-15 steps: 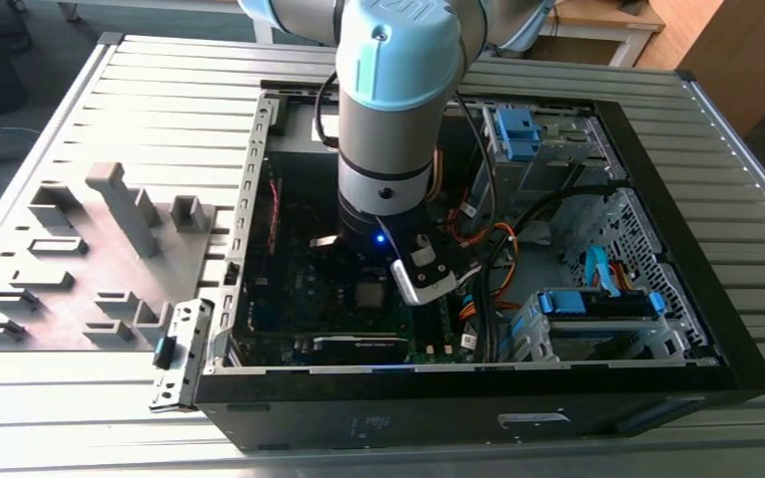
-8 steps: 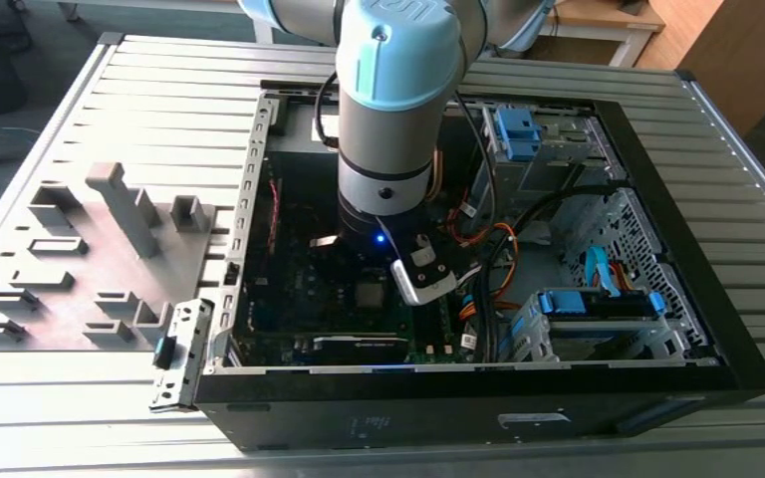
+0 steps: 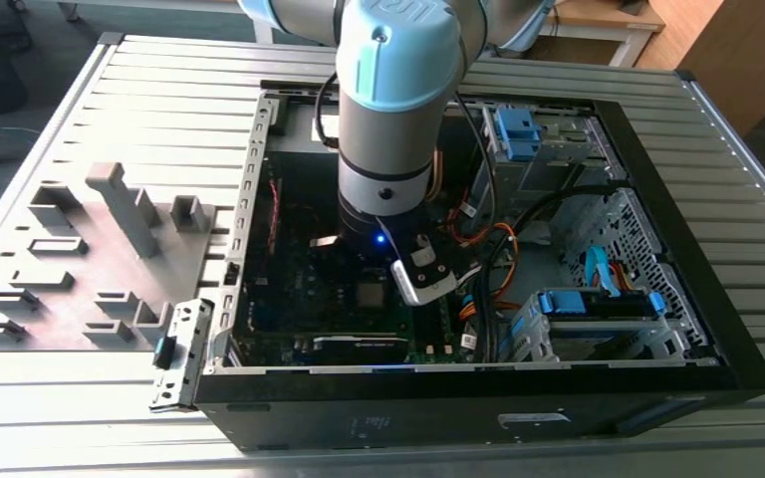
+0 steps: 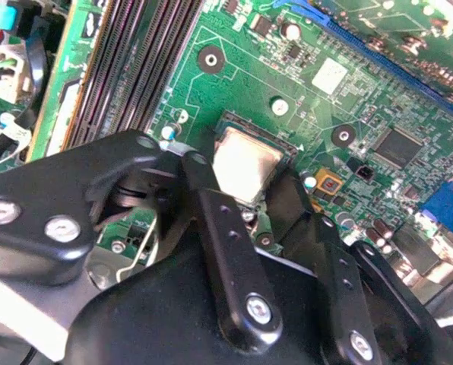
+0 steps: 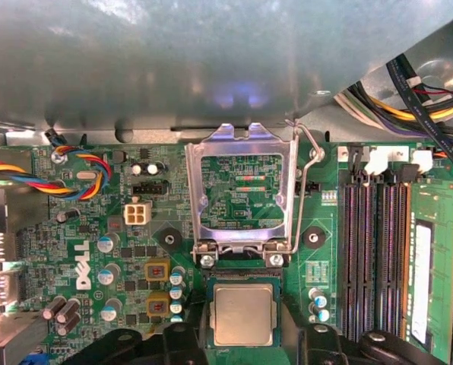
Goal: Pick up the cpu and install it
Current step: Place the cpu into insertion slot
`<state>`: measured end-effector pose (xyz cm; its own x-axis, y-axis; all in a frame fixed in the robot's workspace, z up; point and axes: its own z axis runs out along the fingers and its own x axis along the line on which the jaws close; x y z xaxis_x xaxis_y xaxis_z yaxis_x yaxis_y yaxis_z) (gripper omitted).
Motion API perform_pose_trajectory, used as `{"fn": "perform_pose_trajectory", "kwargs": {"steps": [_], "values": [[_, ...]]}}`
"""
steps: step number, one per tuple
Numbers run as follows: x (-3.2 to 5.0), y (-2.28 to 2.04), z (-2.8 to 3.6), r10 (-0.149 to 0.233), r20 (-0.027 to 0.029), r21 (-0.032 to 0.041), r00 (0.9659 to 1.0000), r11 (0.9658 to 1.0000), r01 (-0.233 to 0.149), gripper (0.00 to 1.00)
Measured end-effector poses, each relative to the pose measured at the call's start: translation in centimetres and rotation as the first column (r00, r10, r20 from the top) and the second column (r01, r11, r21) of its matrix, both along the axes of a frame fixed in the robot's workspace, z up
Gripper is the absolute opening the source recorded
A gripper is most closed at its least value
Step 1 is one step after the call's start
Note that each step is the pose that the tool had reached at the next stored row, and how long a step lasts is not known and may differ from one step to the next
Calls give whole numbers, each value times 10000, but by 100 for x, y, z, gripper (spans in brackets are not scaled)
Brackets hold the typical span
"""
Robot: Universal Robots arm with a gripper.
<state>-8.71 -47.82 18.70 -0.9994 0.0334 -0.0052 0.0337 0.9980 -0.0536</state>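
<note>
The cpu (image 5: 244, 315), a small square chip with a pale silvery top, lies flat in the dark socket on the green motherboard (image 5: 82, 228). In the second wrist view the cpu (image 4: 245, 163) sits between two black fingers (image 4: 223, 243). My gripper (image 5: 244, 338) is low over the socket, its fingers pressed against two opposite edges of the chip, shut on it. The silver socket frame (image 5: 242, 190) is flipped open beside the socket, with its wire lever (image 5: 312, 182) swung up. In the exterior view the arm (image 3: 389, 129) reaches down into the open computer case (image 3: 701, 349).
Memory slots (image 5: 371, 251) with a green memory stick (image 5: 424, 266) run beside the socket. Coloured cable bundles (image 5: 67, 171) and capacitors (image 5: 109, 270) stand close by. The grey power-supply box (image 5: 211, 61) overhangs the board. Drive cages with blue clips (image 3: 582, 309) line the case; a grey fixture plate (image 3: 91, 249) lies outside.
</note>
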Motion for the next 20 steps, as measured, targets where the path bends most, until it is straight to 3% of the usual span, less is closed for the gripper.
{"fn": "perform_pose_trajectory", "kwargs": {"steps": [2,20], "values": [[0,0,0,0,-3,-1,10000,10000,0,54],[-1,-1,1,-1,-6,-7,10000,10000,1,54]]}}
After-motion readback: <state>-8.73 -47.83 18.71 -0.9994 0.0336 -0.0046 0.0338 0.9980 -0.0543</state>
